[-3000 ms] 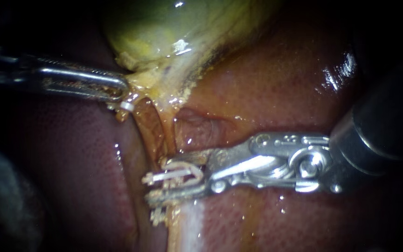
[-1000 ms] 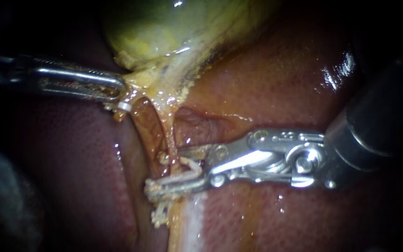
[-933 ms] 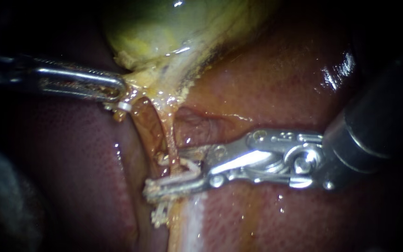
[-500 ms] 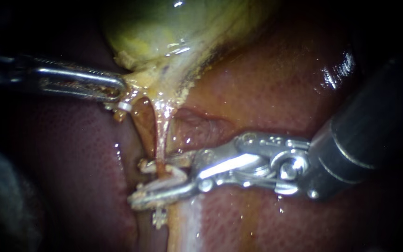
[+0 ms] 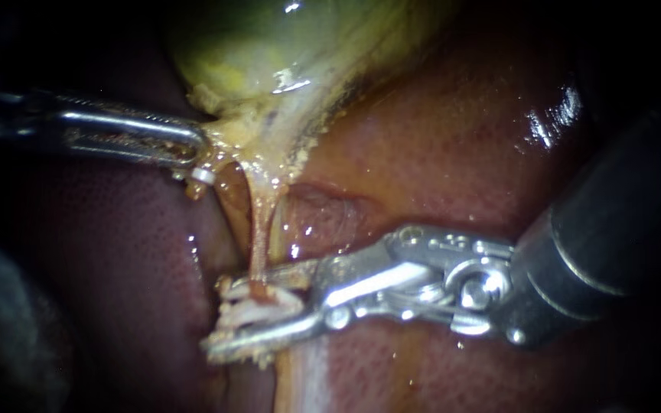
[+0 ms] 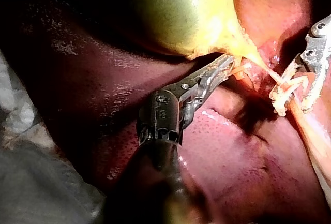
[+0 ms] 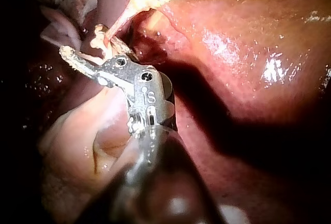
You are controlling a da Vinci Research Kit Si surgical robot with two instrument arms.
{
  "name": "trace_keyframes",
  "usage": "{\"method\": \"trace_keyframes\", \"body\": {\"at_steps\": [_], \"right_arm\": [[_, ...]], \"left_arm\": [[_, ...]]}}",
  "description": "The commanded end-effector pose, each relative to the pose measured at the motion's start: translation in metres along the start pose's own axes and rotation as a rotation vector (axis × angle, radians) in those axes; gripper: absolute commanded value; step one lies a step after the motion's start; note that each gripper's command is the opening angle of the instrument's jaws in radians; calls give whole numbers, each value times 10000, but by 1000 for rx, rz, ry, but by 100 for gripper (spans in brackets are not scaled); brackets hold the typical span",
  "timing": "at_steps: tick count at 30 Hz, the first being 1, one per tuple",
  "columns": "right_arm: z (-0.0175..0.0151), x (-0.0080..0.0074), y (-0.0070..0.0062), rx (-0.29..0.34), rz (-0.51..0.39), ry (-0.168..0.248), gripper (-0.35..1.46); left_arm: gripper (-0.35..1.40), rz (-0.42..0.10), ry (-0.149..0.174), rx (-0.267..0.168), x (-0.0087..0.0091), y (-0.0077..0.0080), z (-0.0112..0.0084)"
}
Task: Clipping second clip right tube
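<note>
The yellow-green gallbladder (image 5: 269,46) narrows into a thin pale tube (image 5: 258,229) that runs straight down over the liver (image 5: 437,138). My right instrument (image 5: 216,316) comes in from the right. Its jaws stand apart and carry a white clip (image 5: 258,310), whose two legs lie on either side of the tube's lower end. My left instrument (image 5: 193,149) is shut on the yellow tissue at the gallbladder's neck and holds it taut. In the left wrist view the tube leads into the clip's open legs (image 6: 284,92). The right wrist view shows the same jaws (image 7: 83,42) at the tube.
A small white piece (image 5: 204,176) sits just under the left instrument's tip. A pale white band (image 5: 311,375) runs down the liver below the right jaws. The right instrument's dark shaft (image 5: 613,229) fills the right side. Grey drape (image 6: 31,182) lies beside the liver.
My right instrument has slid left and slightly down, so the tube now lies deeper between its jaws and hangs straighter. A toothed white clip lower on the tube is now hidden. The left instrument is still.
</note>
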Motion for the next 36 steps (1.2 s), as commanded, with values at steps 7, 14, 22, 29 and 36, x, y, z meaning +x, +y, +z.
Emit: {"method": "trace_keyframes", "body": {"at_steps": [7, 14, 22, 29, 36], "right_arm": [[6, 6, -7, 33, 2, 2, 44], [2, 7, 3, 7, 27, 13, 30], [-3, 8, 4, -9, 58, 25, 2], [-7, 7, 2, -13, 153, 27, -35], [-9, 3, -2, -19, 186, 15, -35]], "left_arm": [[-35, 0, 0, 0, 0, 0, 0], [-35, 0, 0, 0, 0, 0, 0], [-35, 0, 0, 0, 0, 0, 0], [-35, 0, 0, 0, 0, 0, 0], [-35, 0, 0, 0, 0, 0, 0]]}}
